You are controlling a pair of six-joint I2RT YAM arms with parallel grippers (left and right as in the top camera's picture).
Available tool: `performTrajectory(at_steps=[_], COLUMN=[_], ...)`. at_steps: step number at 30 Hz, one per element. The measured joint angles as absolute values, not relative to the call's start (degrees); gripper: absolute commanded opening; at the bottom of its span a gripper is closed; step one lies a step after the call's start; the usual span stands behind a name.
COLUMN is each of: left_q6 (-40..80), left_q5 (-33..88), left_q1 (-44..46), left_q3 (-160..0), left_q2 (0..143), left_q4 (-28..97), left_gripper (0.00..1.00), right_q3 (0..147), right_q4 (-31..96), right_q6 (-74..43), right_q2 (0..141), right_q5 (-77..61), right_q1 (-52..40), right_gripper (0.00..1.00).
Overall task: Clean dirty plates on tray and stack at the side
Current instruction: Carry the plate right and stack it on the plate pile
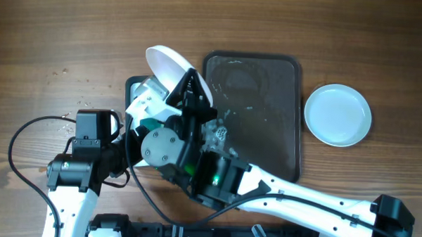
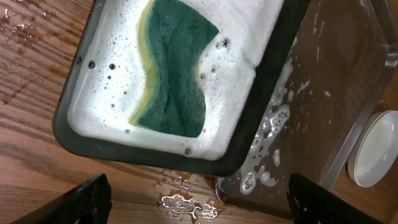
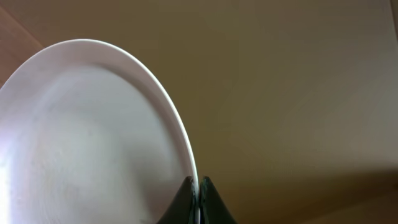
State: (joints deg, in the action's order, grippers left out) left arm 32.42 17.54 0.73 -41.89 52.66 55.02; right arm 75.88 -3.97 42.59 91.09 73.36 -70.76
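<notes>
My right gripper [image 3: 199, 186] is shut on the rim of a plain white plate [image 3: 93, 137]. In the overhead view it holds this plate [image 1: 169, 68] tilted up on edge above the basin, the gripper [image 1: 191, 86] at the plate's right rim. The dark brown tray [image 1: 266, 145] lies at centre, wet with foam spots and bare of plates; it also shows in the left wrist view [image 2: 336, 81]. Another white plate [image 1: 338, 114] rests on the wood right of the tray, also seen in the left wrist view [image 2: 376, 149]. My left gripper [image 2: 199, 199] is open and empty, above the basin's near rim.
A dark-rimmed basin [image 2: 68, 118] of white foam holds a green and yellow sponge [image 2: 174, 74]; it sits just left of the tray and is mostly hidden under the arms in the overhead view. A small puddle [image 2: 186, 202] wets the wood by the basin. Cables trail at the left.
</notes>
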Motion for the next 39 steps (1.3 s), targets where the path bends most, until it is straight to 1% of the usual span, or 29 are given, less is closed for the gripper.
performTrajectory(at_steps=[10, 13, 15, 16, 18, 20, 23, 26, 29, 31, 32, 34, 35, 38, 39], left_q6=[32.42, 32.42, 32.42, 32.42, 32.42, 32.42, 32.42, 32.42, 32.42, 32.42, 32.42, 32.42, 32.4, 32.27, 32.25], left_q5=[17.54, 17.52, 17.54, 17.54, 17.56, 17.56, 17.58, 17.72, 17.74, 17.74, 17.72, 17.74, 17.74, 17.76, 17.76], left_q1=[0.73, 0.73, 0.73, 0.73, 0.73, 0.73, 0.73, 0.73, 0.73, 0.73, 0.73, 0.73, 0.73, 0.73, 0.73], left_q3=[-41.89, -41.89, -41.89, -41.89, -41.89, -41.89, -41.89, -41.89, -41.89, -41.89, -41.89, -41.89, -41.89, -41.89, -41.89], left_q2=[52.66, 52.66, 52.64, 52.64, 52.64, 52.64, 52.64, 52.64, 52.64, 52.64, 52.64, 52.64, 52.64, 52.64, 52.64], left_q4=[55.05, 55.02, 55.07, 55.05, 55.05, 55.02, 55.02, 55.02, 55.07, 55.02, 55.0, 55.02, 55.0, 55.0, 55.02], left_gripper=[0.89, 0.89, 0.89, 0.9, 0.9, 0.9, 0.91, 0.91, 0.91, 0.93, 0.93, 0.96, 1.0, 1.0, 1.0], right_q3=[75.88, 76.01, 76.18, 76.29, 76.2, 76.09, 76.07, 76.07, 76.01, 76.01, 76.01, 76.01, 76.01, 75.11, 74.06], right_q4=[-11.53, -9.39, -0.16, 6.44, 19.49, 29.76, 36.56, 39.7, 43.11, 44.86, 46.22, 49.87, 52.01, 55.16, 55.11], right_q6=[46.92, 40.1, 30.41, 25.43, 14.81, 3.33, -9.08, -15.97, -21.76, -24.14, -24.67, -25.36, -25.52, -25.19, -24.99], right_q2=[91.09, 91.09, 91.09, 91.13, 91.26, 91.48, 91.61, 91.39, 88.95, 85.52, 84.2, 82.54, 82.32, 83.33, 83.64], right_q5=[74.87, 76.6, 77.23, 75.81, 68.97, 57.91, 39.16, 21.87, 4.29, -6.46, -9.74, -14.22, -15.99, -18.33, -18.81], right_q1=[-71.59, -70.08, -66.26, -63.96, -58.87, -54.22, -47.37, -40.36, -31.33, -20.73, -15.27, -4.67, 1.78, 18.26, 22.41], right_gripper=[0.04, 0.04, 0.04, 0.04, 0.04, 0.04, 0.04, 0.04, 0.04, 0.04, 0.04, 0.04, 0.04, 0.04, 0.04])
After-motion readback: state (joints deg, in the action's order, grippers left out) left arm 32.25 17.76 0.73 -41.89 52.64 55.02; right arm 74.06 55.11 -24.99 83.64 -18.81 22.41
